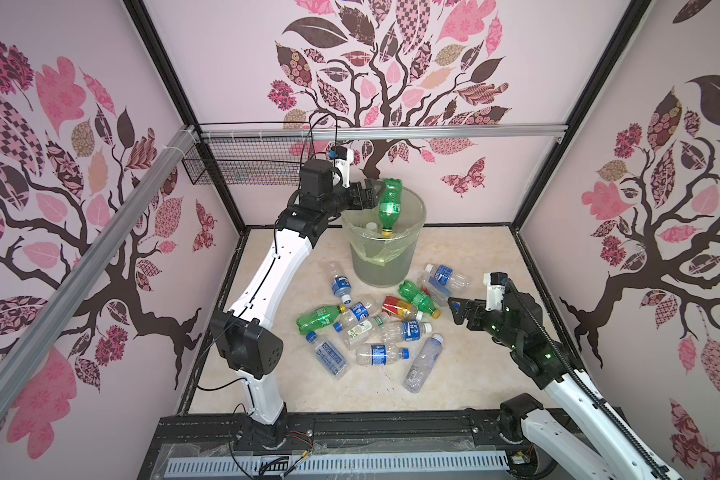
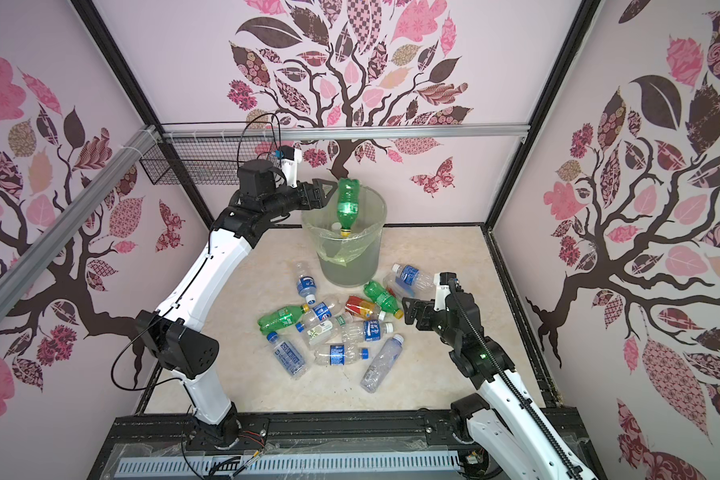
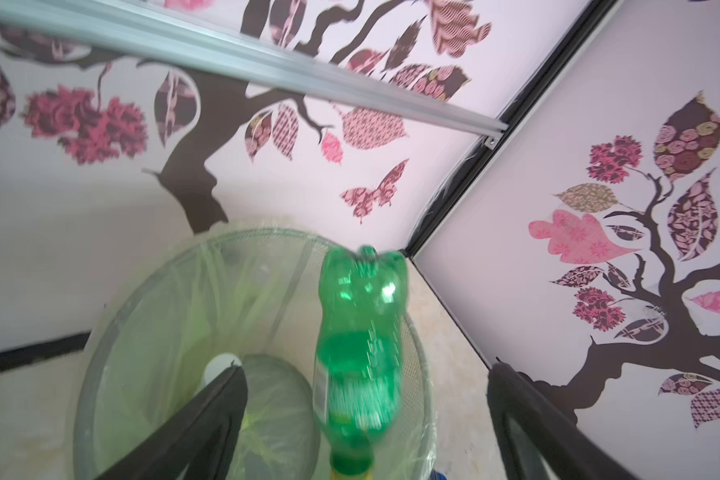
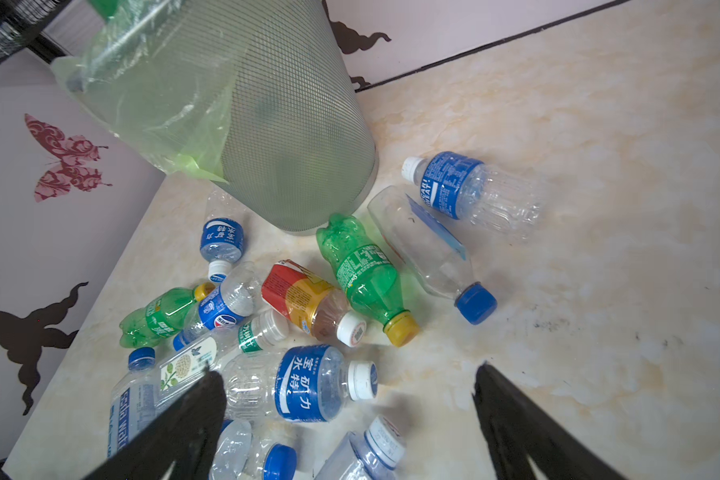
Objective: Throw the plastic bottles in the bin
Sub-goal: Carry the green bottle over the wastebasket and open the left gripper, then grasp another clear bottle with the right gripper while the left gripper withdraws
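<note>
With left gripper (image 3: 366, 368) and right gripper (image 4: 349, 370) both spread wide and empty, we judged the mid-air green bottle (image 1: 389, 203) might clip the bin (image 1: 391, 270) rim.

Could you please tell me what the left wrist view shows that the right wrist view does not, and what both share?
Only the left wrist view: the mouth of the bin, with a green bottle cap-down over it, within the open left gripper. Only the right wrist view: the bottles on the table, including a red-yellow labelled bottle, near the open right gripper. Both: the mesh bin and green liner.
</note>
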